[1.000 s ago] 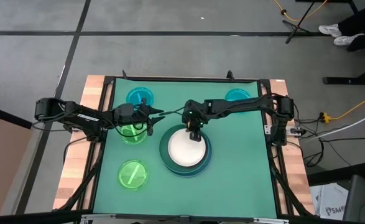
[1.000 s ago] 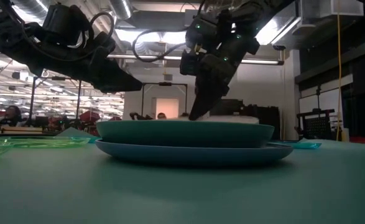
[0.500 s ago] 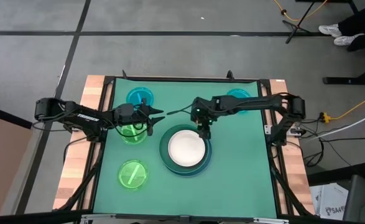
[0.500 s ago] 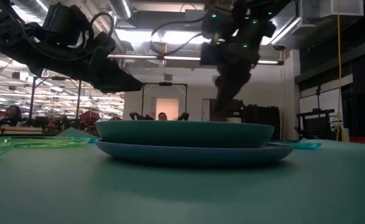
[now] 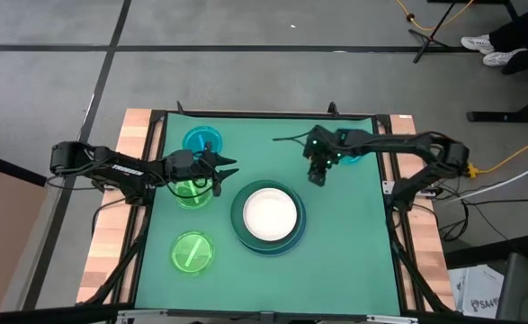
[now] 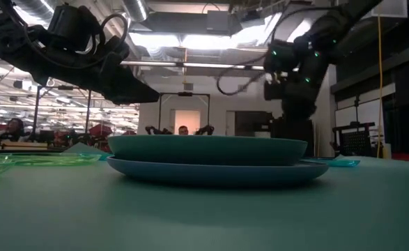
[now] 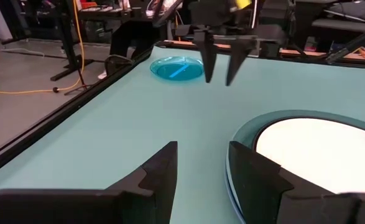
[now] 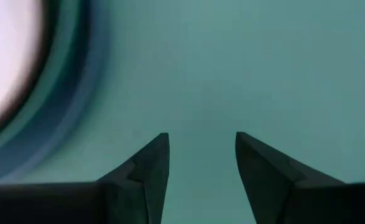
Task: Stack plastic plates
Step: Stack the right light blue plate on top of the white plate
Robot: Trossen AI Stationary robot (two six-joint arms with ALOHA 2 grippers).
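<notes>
At the table's middle, a white plate [image 5: 269, 212] lies on a dark green plate [image 6: 207, 148], which lies on a blue plate [image 6: 211, 171]. Two lime-green plates [image 5: 190, 191] [image 5: 192, 253] lie flat on the mat at the left. One cyan plate [image 5: 202, 141] lies at the far left and another [image 7: 177, 67] at the far right. My right gripper [image 5: 316, 177] hangs open above bare mat, between the stack and the far-right cyan plate, fingers pointing down [image 8: 201, 146]. My left gripper [image 7: 202, 163] stands open, left of the stack, above a lime-green plate.
The green mat [image 5: 353, 256] has free room at the near right and near middle. A black frame and wooden strips [image 5: 111, 243] border the table. Cables run by the right arm's base [image 5: 434, 189]. A person's shoes [image 5: 488, 49] show on the floor far right.
My right gripper has opened and let go of the white plate's far edge, then gone toward the table's right and far edges. The white plate, raised on one side before, now lies flat in the stack. My left arm has kept still.
</notes>
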